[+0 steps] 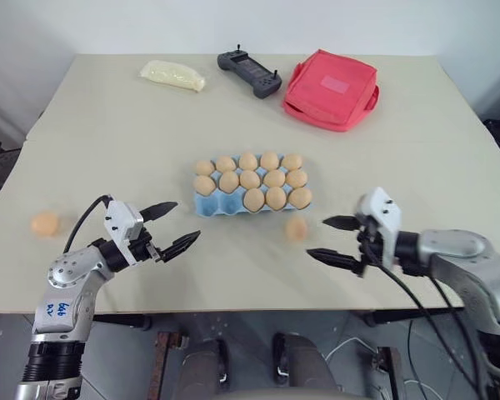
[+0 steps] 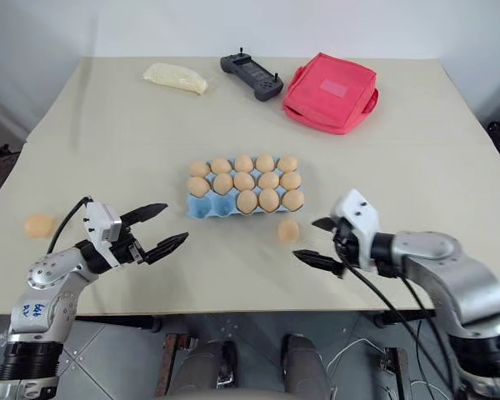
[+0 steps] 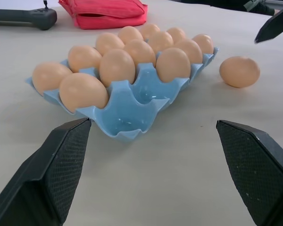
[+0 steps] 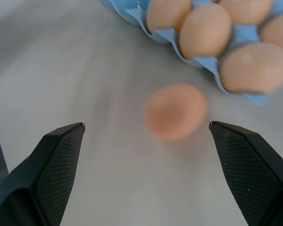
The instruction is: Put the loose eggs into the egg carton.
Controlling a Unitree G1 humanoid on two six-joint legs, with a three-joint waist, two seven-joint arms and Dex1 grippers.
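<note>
Carton (image 1: 207, 206) mid-counter, two near-left cups empty. One egg (image 1: 297, 227) just beside its near right corner, another (image 1: 44, 222) far left. Right tool (image 1: 341, 239) wide, aimed at near egg, likely lining up grasp. Left tool (image 1: 170, 227) wide, idle.

Tan-orange eggs (image 1: 250, 179), lt blue carton (image 1: 208, 205), red pouch (image 1: 331, 88), blk claws.
</note>
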